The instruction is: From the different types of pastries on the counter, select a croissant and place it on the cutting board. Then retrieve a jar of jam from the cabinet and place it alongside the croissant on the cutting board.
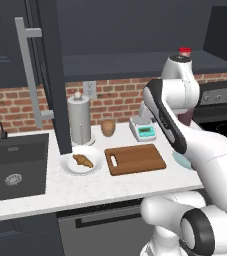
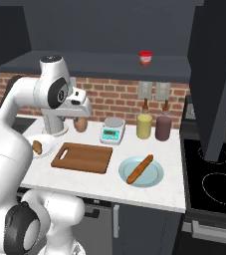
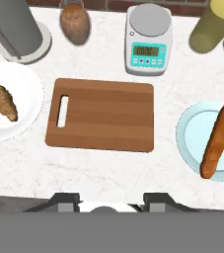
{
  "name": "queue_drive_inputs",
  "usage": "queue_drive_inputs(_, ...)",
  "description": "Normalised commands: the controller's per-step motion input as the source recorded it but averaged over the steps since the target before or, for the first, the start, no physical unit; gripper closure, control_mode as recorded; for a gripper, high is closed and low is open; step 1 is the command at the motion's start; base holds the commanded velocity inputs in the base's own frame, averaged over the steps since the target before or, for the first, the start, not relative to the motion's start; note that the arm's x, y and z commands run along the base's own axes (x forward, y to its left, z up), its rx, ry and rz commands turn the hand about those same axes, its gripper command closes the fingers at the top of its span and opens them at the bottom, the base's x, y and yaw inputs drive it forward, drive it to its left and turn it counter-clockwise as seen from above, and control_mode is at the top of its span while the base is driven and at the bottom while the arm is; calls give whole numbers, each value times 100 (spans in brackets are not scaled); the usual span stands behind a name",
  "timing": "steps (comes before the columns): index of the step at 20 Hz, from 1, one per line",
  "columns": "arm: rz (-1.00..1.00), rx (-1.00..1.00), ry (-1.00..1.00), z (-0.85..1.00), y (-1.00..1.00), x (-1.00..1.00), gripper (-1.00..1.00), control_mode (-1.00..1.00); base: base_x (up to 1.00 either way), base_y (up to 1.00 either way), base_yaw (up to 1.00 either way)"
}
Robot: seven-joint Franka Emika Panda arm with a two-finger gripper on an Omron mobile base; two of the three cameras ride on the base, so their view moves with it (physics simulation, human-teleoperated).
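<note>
White marble counter (image 3: 108,173) backed by red brick carries everything relevant, and the wooden cutting board (image 3: 101,121) at its centre serves as the reference. Nothing lies on the board. To the board's handle side, just beside it, a white plate (image 3: 19,79) holds the croissant (image 3: 2,101), untouched. On the opposite side, a pale blue plate (image 3: 192,133) carries a long baguette (image 3: 218,138). Behind the board stand a paper-towel holder (image 3: 15,27), a brown round jar (image 3: 75,22), a kitchen scale (image 3: 149,39) and two bottles, one yellow (image 2: 144,125), one dark (image 2: 163,127). The jam jar (image 2: 145,57), red-lidded, sits on the open cabinet shelf above and behind the board. The gripper (image 3: 111,200) hangs high above the board's near edge, looking straight down; its fingers are spread apart with nothing between them. Assessment: neither stage of the task is complete. The croissant has yet to be picked up and moved to the board, and the jar has yet to be fetched from the shelf and set next to it. Progress appears to be at the very start.
</note>
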Motion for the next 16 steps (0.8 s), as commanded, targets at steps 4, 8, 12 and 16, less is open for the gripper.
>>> queue_drive_inputs(4, 0, 0, -2, 0, 0, -17, -100, -100, 0, 0, 0)
queue_drive_inputs(8, 0, -12, -13, -43, 74, -81, -100, -100, 0, 0, 0)
queue_drive_inputs(12, 8, -3, -1, -75, 100, -78, -100, -100, 0, 0, 0)
queue_drive_inputs(16, 17, -1, 7, -32, 34, -14, -100, -100, 0, 0, 0)
